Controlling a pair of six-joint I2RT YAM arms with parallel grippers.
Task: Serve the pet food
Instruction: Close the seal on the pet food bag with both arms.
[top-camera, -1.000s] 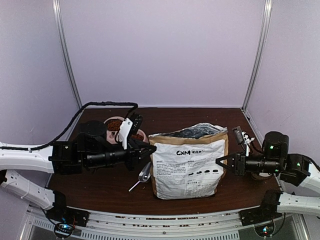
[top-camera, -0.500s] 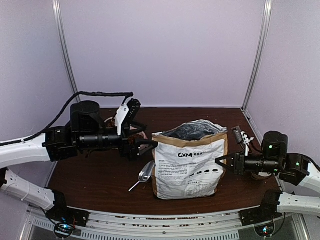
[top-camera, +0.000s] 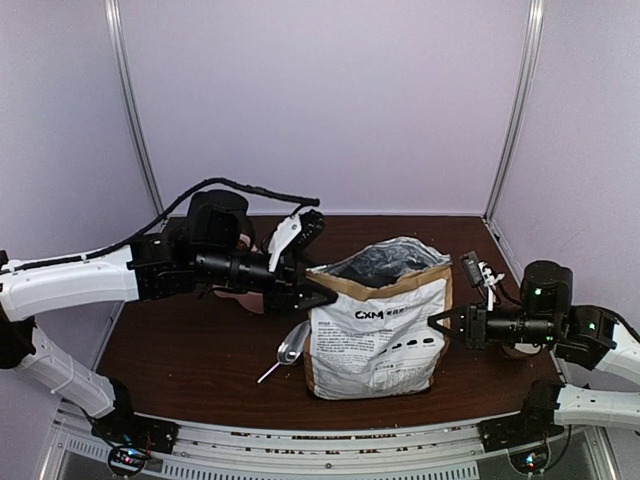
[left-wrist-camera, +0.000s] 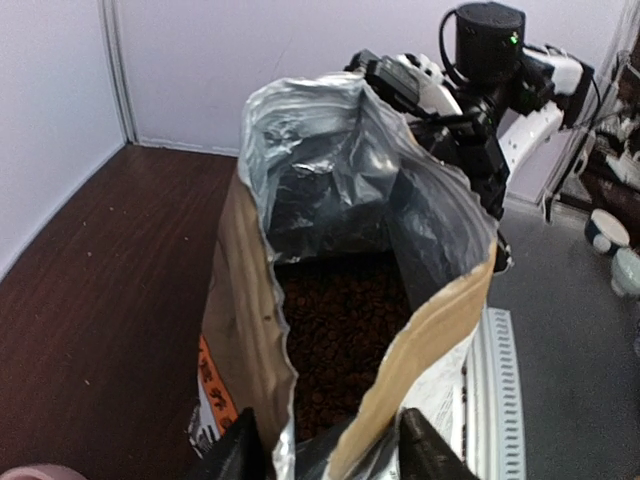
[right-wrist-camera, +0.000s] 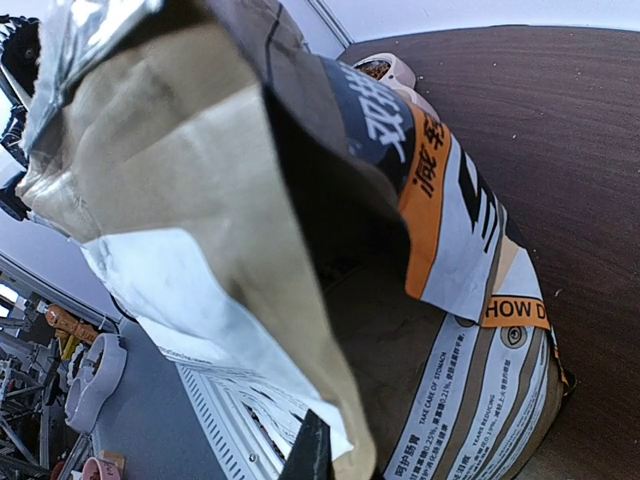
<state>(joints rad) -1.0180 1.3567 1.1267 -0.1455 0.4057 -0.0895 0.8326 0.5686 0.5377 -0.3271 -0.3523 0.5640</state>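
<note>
The pet food bag (top-camera: 375, 335) stands upright at the table's middle, its foil top open. In the left wrist view the reddish-brown kibble (left-wrist-camera: 340, 330) shows inside the bag (left-wrist-camera: 240, 300). My left gripper (top-camera: 325, 293) is at the bag's upper left rim. It is open (left-wrist-camera: 325, 450), and its jaws straddle the near rim without closing on it. My right gripper (top-camera: 435, 323) is at the bag's right side. In the right wrist view only one dark finger (right-wrist-camera: 310, 452) shows, close against a fold of the bag (right-wrist-camera: 260, 240), and the gripper looks shut on that fold.
A shiny metal scoop (top-camera: 290, 346) lies on the table left of the bag's base. The pink feeder (right-wrist-camera: 385, 68) with kibble in it stands behind the bag's left side, mostly hidden by my left arm in the top view. Walls close the back and both sides.
My left arm has swung right and up from over the feeder to the bag's upper left rim. The bag's top has shifted slightly. The right arm has stayed in place.
</note>
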